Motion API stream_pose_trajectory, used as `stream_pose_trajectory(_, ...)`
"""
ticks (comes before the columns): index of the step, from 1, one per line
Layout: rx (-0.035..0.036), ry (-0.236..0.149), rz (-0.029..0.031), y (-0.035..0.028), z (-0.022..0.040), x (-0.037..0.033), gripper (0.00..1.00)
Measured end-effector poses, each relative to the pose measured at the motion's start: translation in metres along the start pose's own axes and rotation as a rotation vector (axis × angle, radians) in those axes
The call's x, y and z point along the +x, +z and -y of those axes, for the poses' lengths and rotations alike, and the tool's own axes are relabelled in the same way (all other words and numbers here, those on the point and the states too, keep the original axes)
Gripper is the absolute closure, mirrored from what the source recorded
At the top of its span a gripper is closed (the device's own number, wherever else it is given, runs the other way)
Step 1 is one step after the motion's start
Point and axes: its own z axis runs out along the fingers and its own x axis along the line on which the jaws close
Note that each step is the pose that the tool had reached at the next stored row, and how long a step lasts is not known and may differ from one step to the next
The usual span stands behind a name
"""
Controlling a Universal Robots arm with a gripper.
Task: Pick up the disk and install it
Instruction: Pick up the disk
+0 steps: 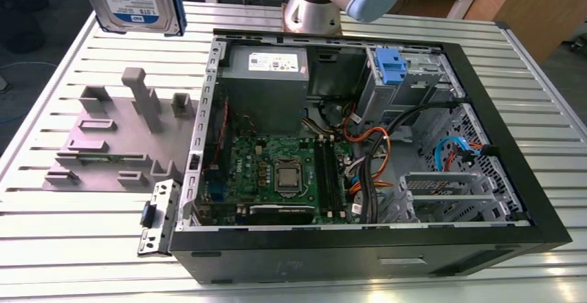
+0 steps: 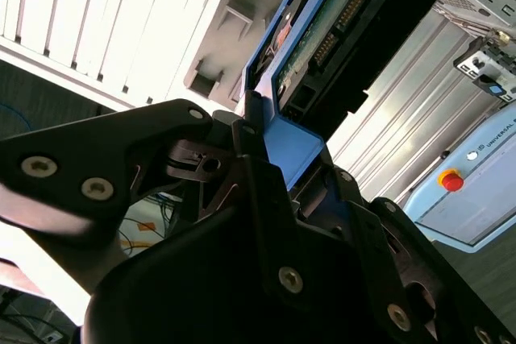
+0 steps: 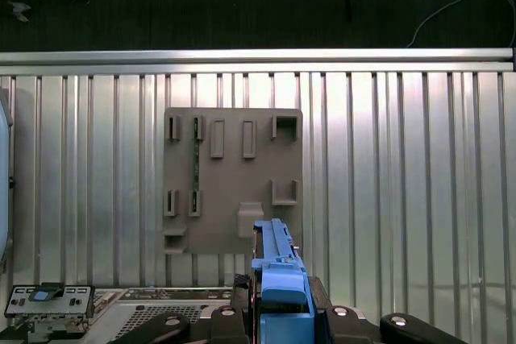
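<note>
Up in the exterior view's top left corner, the disk (image 1: 133, 1) hangs in the air above the slatted table (image 1: 64, 241), label to the camera, a blue rail down its edge. In the second wrist view the black fingers (image 2: 256, 171) are clamped on the blue end of the disk's carrier, one on each side, and the drive's green circuit board is showing. In the first wrist view that blue rail shows in front of the grey slotted fixture (image 3: 232, 175), which lies flat on the table. Over on the exterior view's right sits the open computer case (image 1: 367, 251). Its blue drive-cage bracket (image 1: 390, 66) is at the far side, near the grey power supply (image 1: 266, 66). Disk and bracket are well apart.
</note>
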Motion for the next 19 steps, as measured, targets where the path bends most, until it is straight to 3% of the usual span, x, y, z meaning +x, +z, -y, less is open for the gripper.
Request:
stream_pose_trajectory(10,-0.0001,0.0,0.0,0.0,0.0007,0.0,0.64)
stream_pose_trajectory(19,0.0,0.0,0.0,-0.0002,0.0106,-0.0003,0.64)
